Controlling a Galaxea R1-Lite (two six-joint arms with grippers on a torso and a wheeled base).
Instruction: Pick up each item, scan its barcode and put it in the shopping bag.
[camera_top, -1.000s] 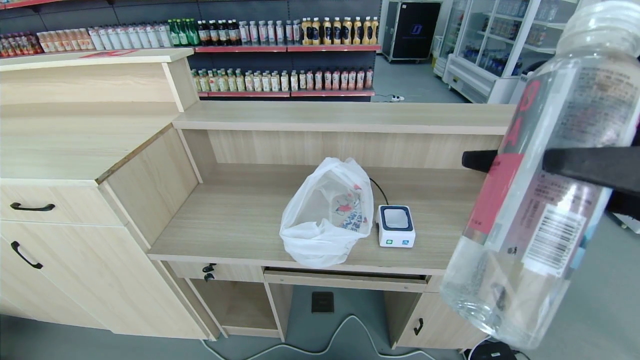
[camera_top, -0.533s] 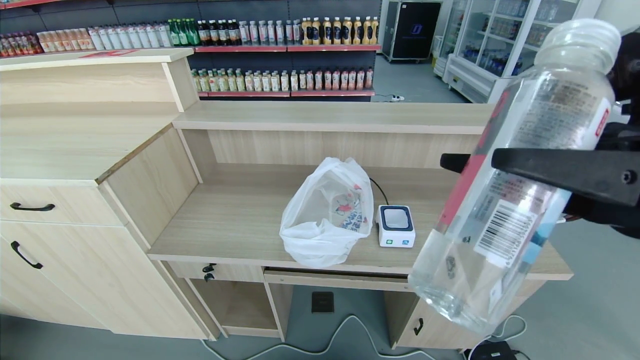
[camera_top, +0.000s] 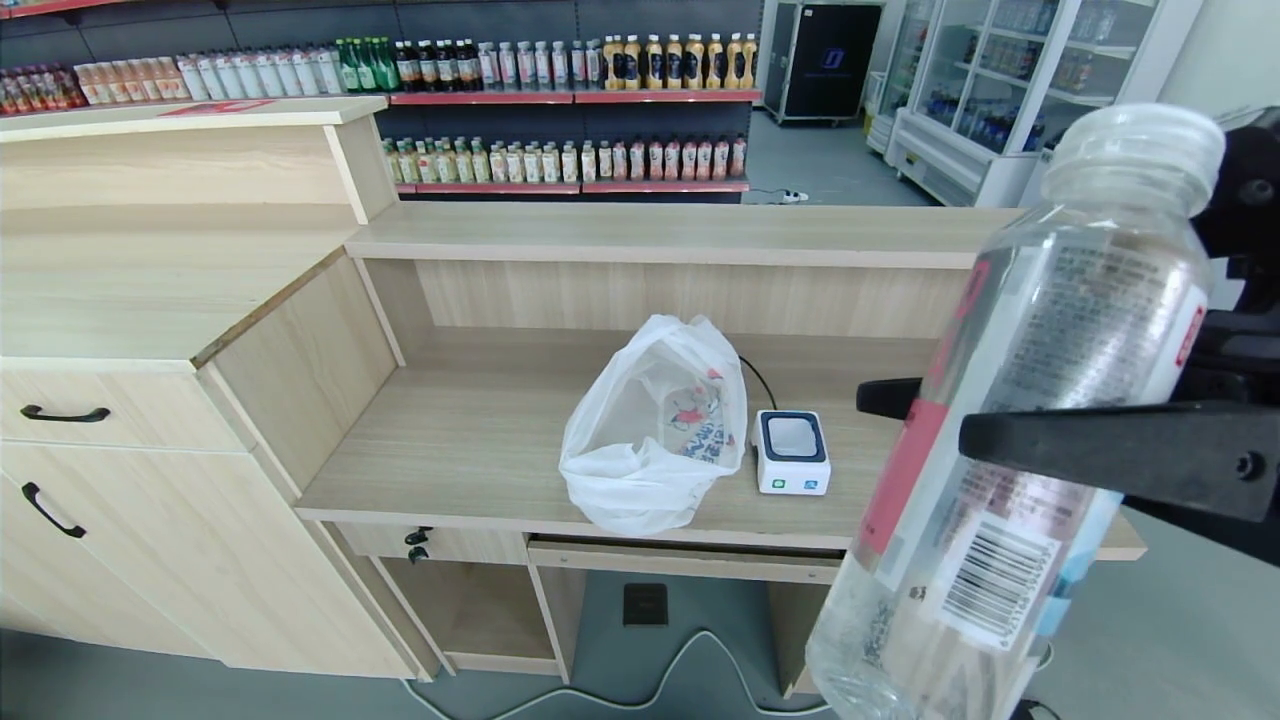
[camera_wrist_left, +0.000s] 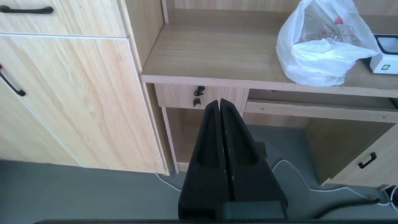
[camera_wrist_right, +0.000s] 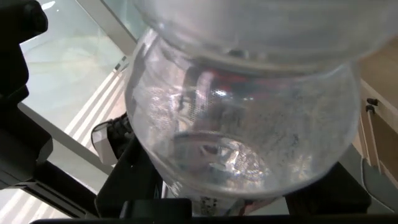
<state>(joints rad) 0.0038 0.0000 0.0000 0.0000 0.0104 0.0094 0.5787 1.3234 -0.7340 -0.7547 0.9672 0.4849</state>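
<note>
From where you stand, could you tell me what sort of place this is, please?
Most likely a small shop's checkout: shelves of bottled drinks line the back wall, glass-door fridges stand to their right, and a barcode scanner sits beside a shopping bag on the wooden counter.

bright, even indoor light from overhead in the head view; no harsh shadows. soft shade beneath the upper ledge of the light wooden counter (camera_top: 470, 430), darker in the open recess under the worktop. small white glints along the clear plastic bottle with a red label (camera_top: 1010, 430). mild sheen on the white translucent plastic shopping bag (camera_top: 655, 430). straight lines slightly bowed toward the edges. in the right wrist view, pale glare behind the bottle and sparkle across its shoulder. flatter, dimmer light on the floor in the left wrist view.
</note>
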